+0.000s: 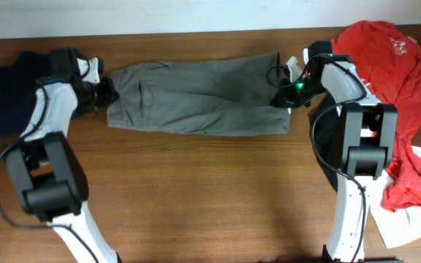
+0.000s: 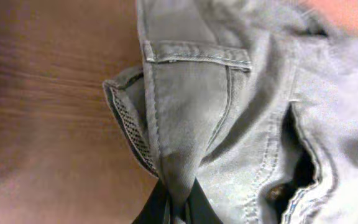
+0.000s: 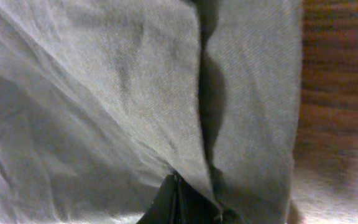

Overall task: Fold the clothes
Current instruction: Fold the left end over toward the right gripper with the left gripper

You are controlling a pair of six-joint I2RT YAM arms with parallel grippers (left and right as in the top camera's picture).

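Two arms reach to opposite ends of the grey-olive shorts [image 1: 196,98], which in the overhead view lie stretched flat across the far middle of the desk [image 1: 196,190]. The left tool [image 1: 107,91] sits at the left edge of the cloth and the right tool [image 1: 280,95] at the right edge. I judge this grip is meant to keep the garment taut and level so a fold can be carried over evenly. A navy piece [image 1: 9,95] lies at the far left beyond the left arm. A red T-shirt [image 1: 389,66] is heaped at the far right, partly under the right arm, with a white piece [image 1: 415,219] nearer. All three are out of the working space.

From the left wrist, the tool is closed narrow on a pinch of the waist edge, and the cloth rises into it as a ridge. A pocket flap [image 2: 197,53] lies just beyond, and dark mesh lining [image 2: 129,124] shows where the edge lifts off the wood.

From the right wrist, the tool is likewise shut narrow on a gathered crease of the same grey cloth near its right border, with bare desk beside it. Which hem it holds I cannot tell
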